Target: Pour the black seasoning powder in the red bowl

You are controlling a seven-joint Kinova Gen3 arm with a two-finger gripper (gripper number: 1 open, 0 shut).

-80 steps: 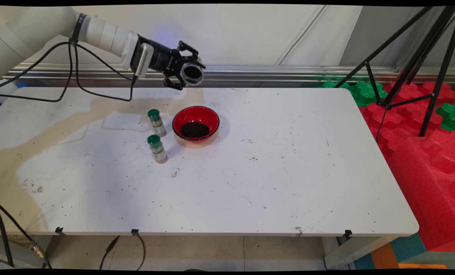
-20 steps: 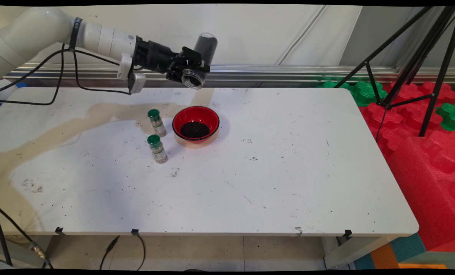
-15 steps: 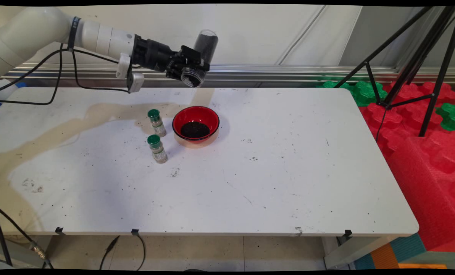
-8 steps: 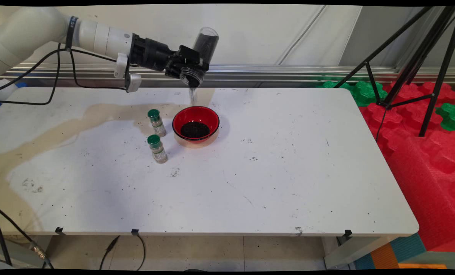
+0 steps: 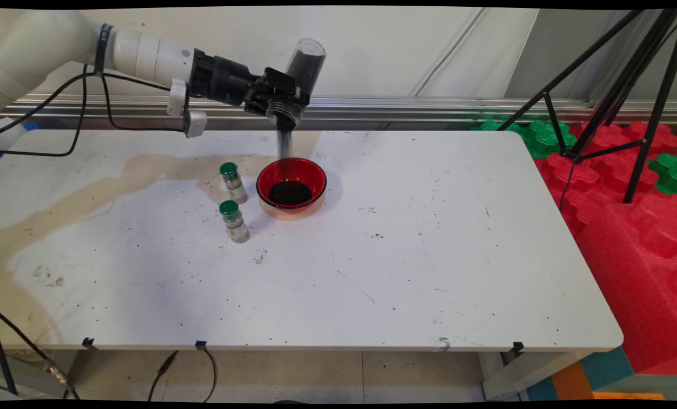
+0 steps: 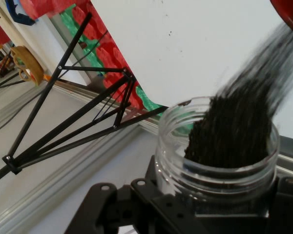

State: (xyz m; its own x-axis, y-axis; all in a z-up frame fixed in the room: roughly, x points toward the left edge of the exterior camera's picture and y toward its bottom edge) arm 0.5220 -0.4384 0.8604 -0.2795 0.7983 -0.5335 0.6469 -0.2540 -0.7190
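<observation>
- main view: the gripper (image 5: pixel 279 101) is clamped around a clear jar (image 5: pixel 299 74), high above the far part of the white table (image 5: pixel 406 255). the jar is tipped mouth-down, and a thin stream of dark grains (image 5: pixel 284 146) falls from its mouth into the red bowl (image 5: pixel 291 186) right below, where a dark heap already lies.
- main view: 2 small green-capped bottles (image 5: pixel 233 183) stand upright just left of the bowl, apart from it.
- main view: by the look of it, pouring is the step in hand; keeping the stream inside the rim calls for a steady tilt with the mouth over the bowl.
- hand view: the jar's (image 6: pixel 217 156) open mouth fills the lower right, with grains (image 6: pixel 239 126) sliding out toward the bowl's (image 6: pixel 290 12) red edge at the top right corner.
- hand view: only here does the stand's black struts (image 6: pixel 83 122) show close up; the 2 bottles appear only in the main view.
</observation>
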